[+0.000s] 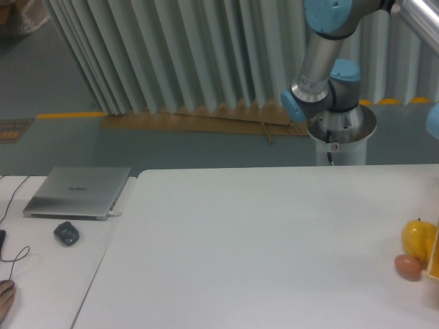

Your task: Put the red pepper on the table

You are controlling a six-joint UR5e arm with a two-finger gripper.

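The red pepper is out of view. The white table (260, 240) fills the lower middle and right of the camera view. Only the arm's base and lower links (328, 89) show, behind the table's far edge at the upper right; the arm runs out of the frame at the top right. The gripper is out of view.
A yellow pepper (418, 237) and a small pinkish-orange fruit (408, 266) sit at the table's right edge, beside a yellow-edged object (434, 259) cut off by the frame. On the side desk at left lie a silver laptop (79, 192), a dark mouse (66, 233) and cables.
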